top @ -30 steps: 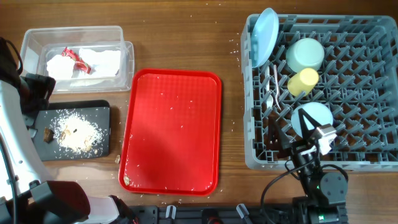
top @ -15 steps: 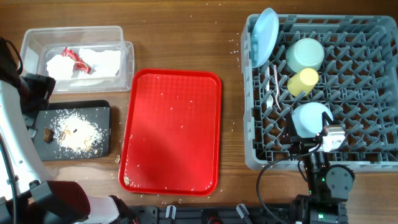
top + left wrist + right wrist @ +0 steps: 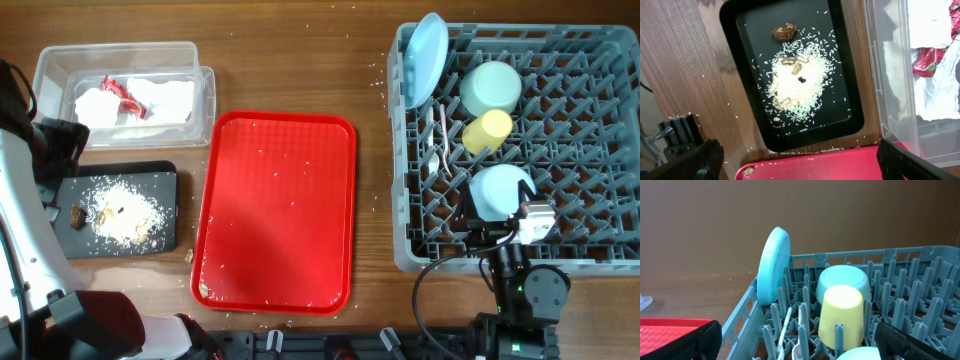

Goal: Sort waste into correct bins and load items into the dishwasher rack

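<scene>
The grey dishwasher rack [image 3: 600, 150] holds an upright light blue plate [image 3: 425, 55], a pale green bowl [image 3: 490, 88], a yellow cup [image 3: 487, 131], a white spoon and fork [image 3: 438, 140] and a light blue bowl [image 3: 500, 190]. My right gripper [image 3: 497, 232] is open and empty at the rack's front edge, just before that bowl. In the right wrist view it [image 3: 800, 350] faces the cup [image 3: 842, 315] and plate [image 3: 774, 265]. My left gripper [image 3: 807, 167] is open and empty. The clear tub [image 3: 190, 60] holds napkins [image 3: 165, 100] and a red-and-white wrapper [image 3: 125, 95]. The black tray [image 3: 165, 180] holds rice crumbs [image 3: 125, 212].
A bright red tray [image 3: 275, 210] with scattered crumbs lies between the bins and the rack. Loose rice lies on the wooden table by the black tray's corner [image 3: 188, 256]. The left arm stands along the table's left edge [image 3: 30, 230].
A second ago the right gripper was at the tilted light blue bowl. The bowl now sits in the rack and the gripper has turned and shifted slightly right, still at the bowl. The left arm has not moved.
</scene>
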Action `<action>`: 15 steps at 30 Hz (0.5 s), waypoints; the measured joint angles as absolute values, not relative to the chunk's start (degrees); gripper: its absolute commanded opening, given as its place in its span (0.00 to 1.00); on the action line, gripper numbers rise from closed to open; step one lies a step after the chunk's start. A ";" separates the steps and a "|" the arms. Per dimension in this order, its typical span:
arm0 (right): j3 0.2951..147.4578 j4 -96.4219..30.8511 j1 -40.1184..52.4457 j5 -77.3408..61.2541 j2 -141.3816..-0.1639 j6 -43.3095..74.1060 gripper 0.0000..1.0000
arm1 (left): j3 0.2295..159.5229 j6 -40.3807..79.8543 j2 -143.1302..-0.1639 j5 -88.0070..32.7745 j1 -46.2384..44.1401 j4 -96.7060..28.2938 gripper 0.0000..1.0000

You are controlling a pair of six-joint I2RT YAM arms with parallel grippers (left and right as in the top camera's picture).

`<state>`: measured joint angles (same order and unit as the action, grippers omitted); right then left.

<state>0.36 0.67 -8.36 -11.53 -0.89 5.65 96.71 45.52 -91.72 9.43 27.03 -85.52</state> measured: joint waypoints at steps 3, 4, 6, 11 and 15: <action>0.36 0.67 -8.36 -11.53 -0.89 5.65 1.00 | 96.71 45.52 -91.72 9.43 27.03 -85.56 1.00; 0.36 0.67 -8.36 -11.55 -0.89 5.65 1.00 | 96.71 45.54 -91.72 9.43 27.03 -85.56 1.00; 0.36 0.67 -8.36 -11.53 -0.89 5.65 1.00 | 96.71 45.52 -91.72 9.45 27.03 -88.86 1.00; 0.36 0.67 -8.36 -11.55 -0.89 5.65 1.00 | 95.70 45.52 -90.63 6.00 26.79 -91.00 1.00; 0.36 0.69 -8.36 -11.55 -0.89 5.43 1.00 | 82.78 45.50 -80.62 6.26 20.38 -81.52 1.00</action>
<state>0.36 0.69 -8.36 -11.55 -0.89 5.43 82.78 45.50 -80.62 6.26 20.38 -81.52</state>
